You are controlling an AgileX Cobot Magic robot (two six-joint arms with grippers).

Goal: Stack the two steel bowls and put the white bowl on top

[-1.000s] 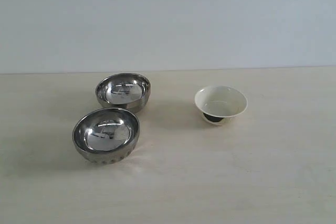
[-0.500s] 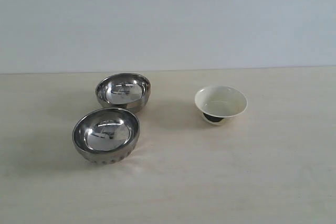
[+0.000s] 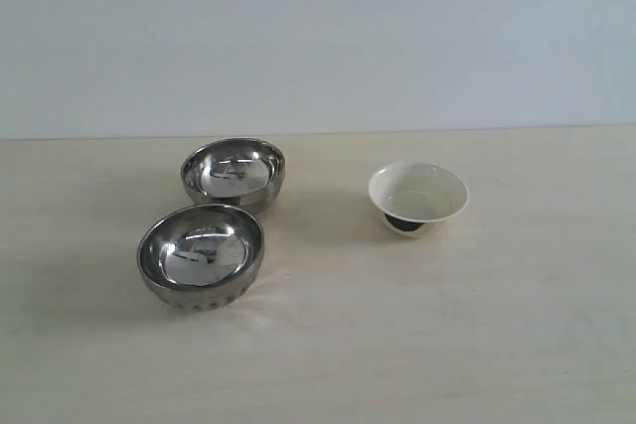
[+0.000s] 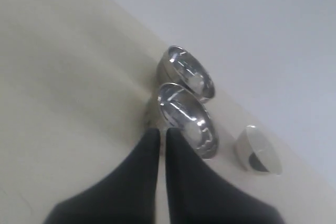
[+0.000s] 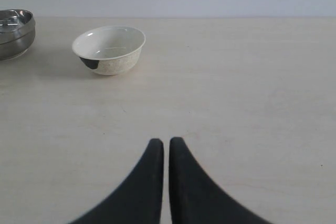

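Wrist views, L hand (image 4: 161, 132), R hand (image 5: 166, 142) closed, empty

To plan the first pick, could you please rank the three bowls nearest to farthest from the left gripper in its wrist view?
1. Near steel bowl, just beyond the left gripper.
2. Far steel bowl, behind it.
3. White bowl, standing apart from both.

The nearer steel bowl (image 3: 201, 255) and farther steel bowl (image 3: 233, 172) gleamed as mirror-polished metal; the white bowl (image 3: 418, 192) looked glossy ceramic; the bench (image 3: 447, 325) pale, smooth, matt.
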